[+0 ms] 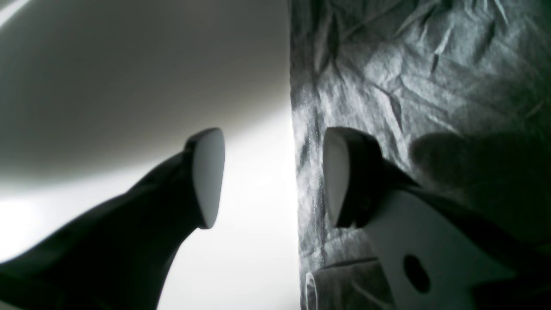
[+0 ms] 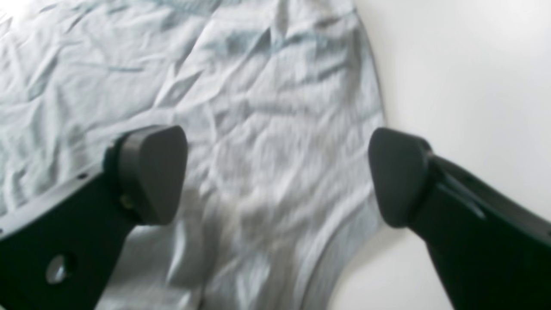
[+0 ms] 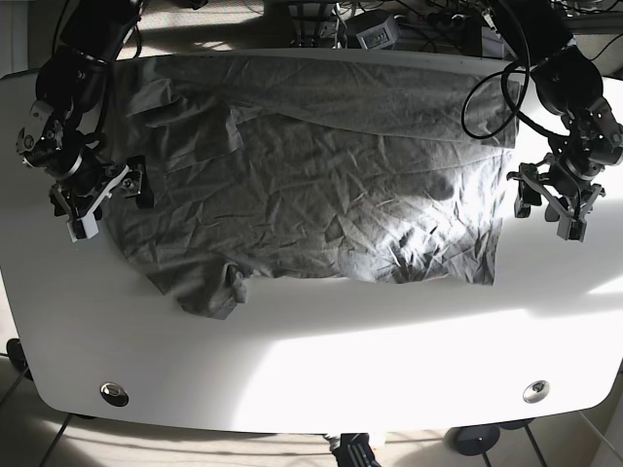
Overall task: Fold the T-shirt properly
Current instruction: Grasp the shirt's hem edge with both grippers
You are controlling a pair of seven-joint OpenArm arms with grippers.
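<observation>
Both arms were black and bulky, with black cables looping near the table's (image 3: 311, 370) far edge. Each gripper had dark fingers (image 2: 150, 172), rounded pads and pale grey side plates.

A white table (image 3: 321, 360) with rounded corners carries everything. On it lies a grey T-shirt (image 3: 321, 185), spread open and wrinkled, nothing more

Right tool (image 2: 277, 174) agape over T-shirt (image 2: 241, 107) edge; seemingly hovering
</observation>
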